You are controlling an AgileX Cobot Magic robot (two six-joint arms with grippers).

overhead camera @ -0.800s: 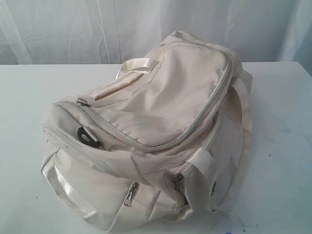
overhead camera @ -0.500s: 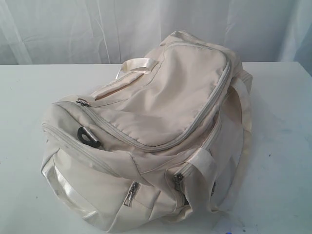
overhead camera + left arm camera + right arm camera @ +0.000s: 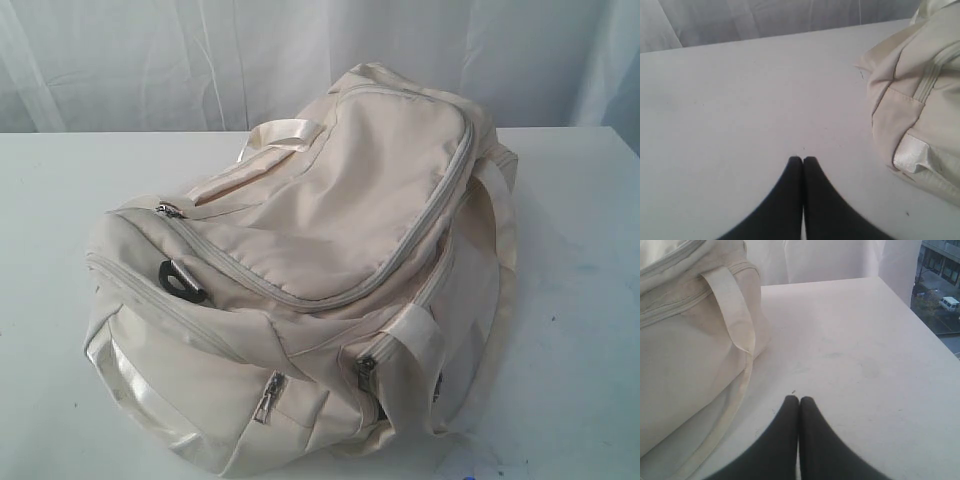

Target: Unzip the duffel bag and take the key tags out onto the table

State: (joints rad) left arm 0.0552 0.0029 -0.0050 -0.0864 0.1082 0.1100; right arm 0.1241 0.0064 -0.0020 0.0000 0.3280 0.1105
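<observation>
Setting: white curtain backdrop, soft even light.
Curtain hangs behind the white counter; a window past the counter's edge shows a daylit street.

The cream-white duffel bag lies on the white table. Its grey main zipper is closed and its satin handles hang slack.

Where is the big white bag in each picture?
Exterior view: the bag fills the middle, lying on the table.
Left wrist view: one corner of the bag shows at the frame's edge.
Right wrist view: the bag's side, with a strap, fills about a third.
Shared landmark: the white table under the bag.
</observation>
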